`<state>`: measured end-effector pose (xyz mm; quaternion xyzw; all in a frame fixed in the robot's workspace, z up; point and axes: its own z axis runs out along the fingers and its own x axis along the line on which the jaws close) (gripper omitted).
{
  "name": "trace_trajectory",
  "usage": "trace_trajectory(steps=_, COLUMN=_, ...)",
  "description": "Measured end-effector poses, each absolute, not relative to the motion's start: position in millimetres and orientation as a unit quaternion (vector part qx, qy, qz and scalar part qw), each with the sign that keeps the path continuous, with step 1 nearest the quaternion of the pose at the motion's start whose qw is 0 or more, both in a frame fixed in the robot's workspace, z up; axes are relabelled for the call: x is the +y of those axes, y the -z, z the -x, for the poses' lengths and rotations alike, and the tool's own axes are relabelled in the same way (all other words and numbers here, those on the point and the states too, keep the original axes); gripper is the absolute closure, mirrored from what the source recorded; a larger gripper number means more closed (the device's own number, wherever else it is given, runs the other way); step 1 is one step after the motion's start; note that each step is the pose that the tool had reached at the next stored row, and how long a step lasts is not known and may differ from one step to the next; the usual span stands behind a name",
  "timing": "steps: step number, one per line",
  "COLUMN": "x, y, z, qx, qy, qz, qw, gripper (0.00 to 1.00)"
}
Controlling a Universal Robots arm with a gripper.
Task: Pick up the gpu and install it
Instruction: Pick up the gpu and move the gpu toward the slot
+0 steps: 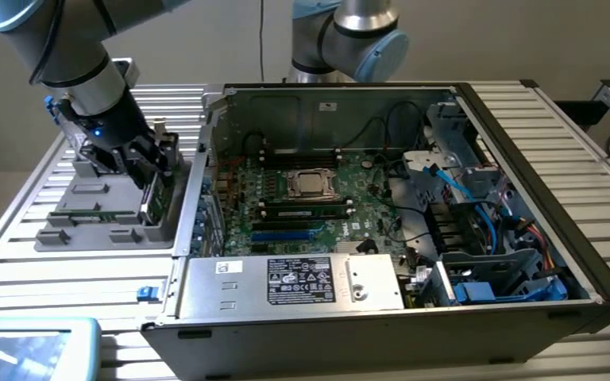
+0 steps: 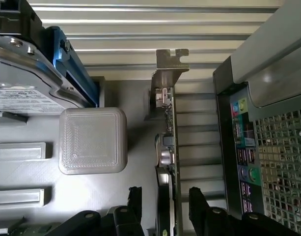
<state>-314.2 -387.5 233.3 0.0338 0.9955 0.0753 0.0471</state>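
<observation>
Fingers (image 2: 134, 197) of the gripper (image 2: 165, 192), two in number, stand apart on either side of the gpu (image 2: 168, 147). A gap shows on each side, so nothing is clamped.

In the exterior view the gripper (image 1: 140, 163) hangs low over the tray (image 1: 72, 230) on that view's left, just beside the case (image 1: 337, 349).

- **Gpu:** one, standing on edge in the tray with its bracket (image 2: 171, 59) at the end away from the fingers. This posture appears meant to offer both flat faces to a pinch.
- **Case:** one, lying on its side and open. The board (image 1: 283, 198) faces up, presumably so a card can go straight down.
- **Drive (image 2: 27, 83):** one, in the tray well apart from the gpu.
- **Block (image 2: 93, 140):** one, grey, between drive and gpu.
</observation>
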Motion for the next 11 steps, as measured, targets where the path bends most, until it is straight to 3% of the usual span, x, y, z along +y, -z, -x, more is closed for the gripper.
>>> trace_trajectory(steps=11, x=-386.6, y=-223.9, z=314.3, qx=0.995, qy=-0.068, qz=-0.047, qw=0.048, gripper=0.48)
